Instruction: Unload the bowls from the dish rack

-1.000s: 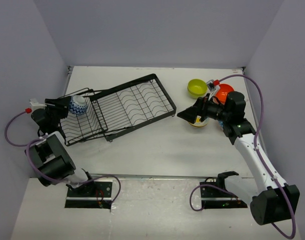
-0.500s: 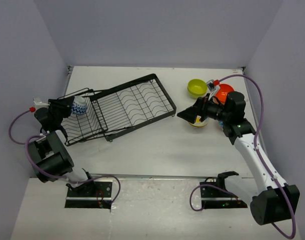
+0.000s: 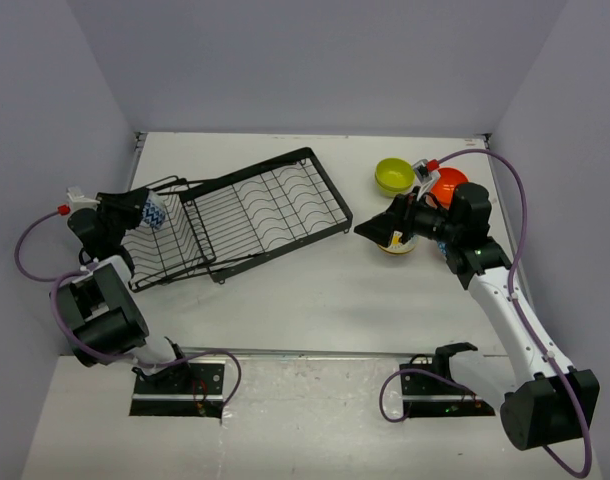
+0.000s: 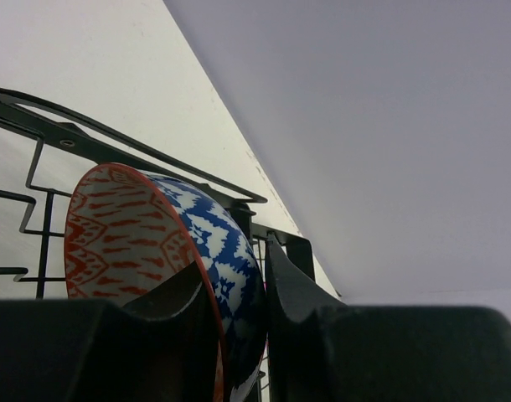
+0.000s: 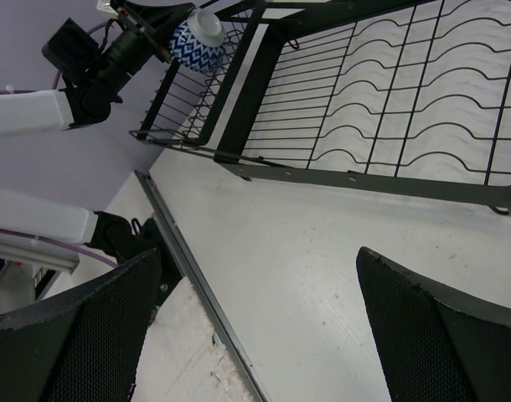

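My left gripper is shut on the rim of a blue-and-white patterned bowl, held on edge over the basket end of the black wire dish rack. In the left wrist view the bowl, orange-red patterned inside, sits between my left gripper's fingers, with rack wire behind it. My right gripper is open and empty above the table, right of the rack. The lime green bowl, the orange-red bowl and a cream bowl sit on the table at the right.
The right wrist view shows the rack, the held bowl, the left arm, the table's metal front edge and my open right gripper. Purple cables trail from both arms. Walls close in the table.
The left gripper has moved slightly right, closed on the blue-and-white bowl and turned it more on edge. The right arm has not moved.
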